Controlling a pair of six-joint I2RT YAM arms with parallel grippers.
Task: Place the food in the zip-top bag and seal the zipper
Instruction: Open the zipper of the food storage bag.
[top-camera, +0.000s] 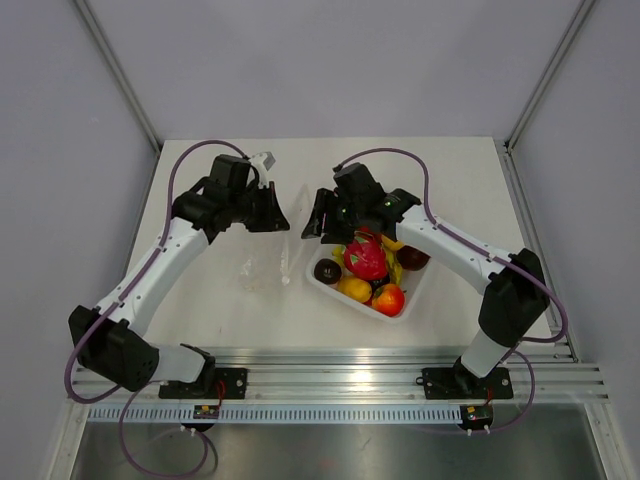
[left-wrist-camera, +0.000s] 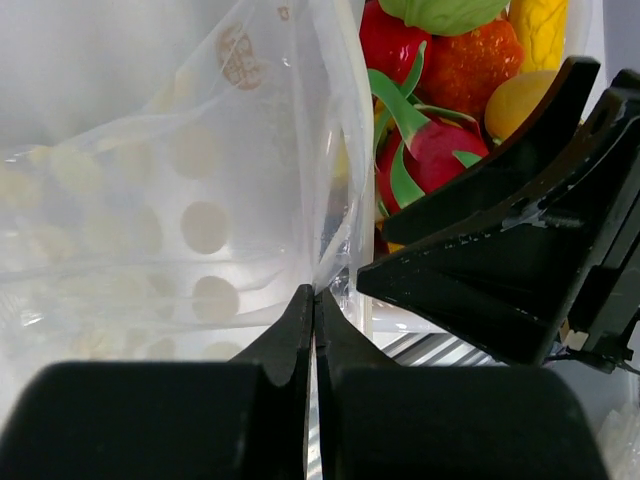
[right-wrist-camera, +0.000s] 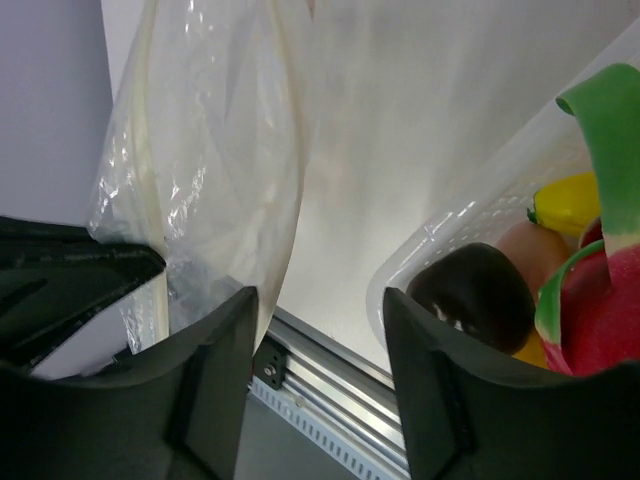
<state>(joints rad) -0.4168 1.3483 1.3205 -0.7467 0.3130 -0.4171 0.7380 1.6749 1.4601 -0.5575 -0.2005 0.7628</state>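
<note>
Left wrist view shows you the left claw (left-wrist-camera: 315, 300) closed tight on the bag (left-wrist-camera: 200, 200) edge, just beside the tray (right-wrist-camera: 450, 225). Your right claw (right-wrist-camera: 318, 300) is wide open, empty, next to the bag. All food (top-camera: 365, 265) lies in the tray. You seem to be opening the mouth; next, pinch the other lip and pull apart.

Surfaces: nearly all plastic, one metal rail.
Zip-top bag (left-wrist-camera: 200, 200) is thin clear film, crinkly and shiny; food (top-camera: 388, 298) is glossy moulded plastic (dragon fruit (top-camera: 365, 255) too); tray (right-wrist-camera: 470, 215) textured white plastic; left gripper (left-wrist-camera: 315, 305) fingers matt black; rail (top-camera: 330, 372) brushed aluminium.
</note>
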